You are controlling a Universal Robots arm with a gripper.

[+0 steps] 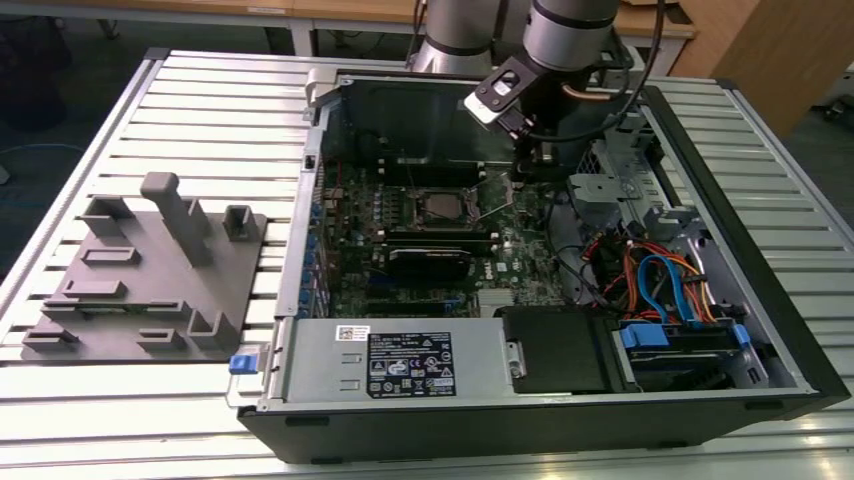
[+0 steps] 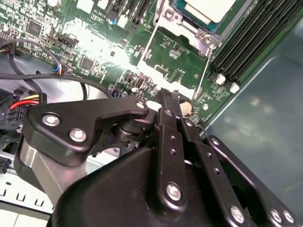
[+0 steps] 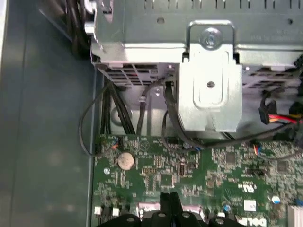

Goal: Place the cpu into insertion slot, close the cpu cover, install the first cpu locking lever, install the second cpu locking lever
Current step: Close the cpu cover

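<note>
Pointing down at the green board (image 3: 199, 170), the pincer (image 1: 523, 172) has its fingers pressed together; the cpu (image 2: 208, 8) lies flat, face up, in the socket (image 1: 438, 205), near the pincer, toward the exterior view's left.

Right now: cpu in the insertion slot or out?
In. The cpu lies framed by the metal rim of the insertion slot in the second wrist view.
</note>
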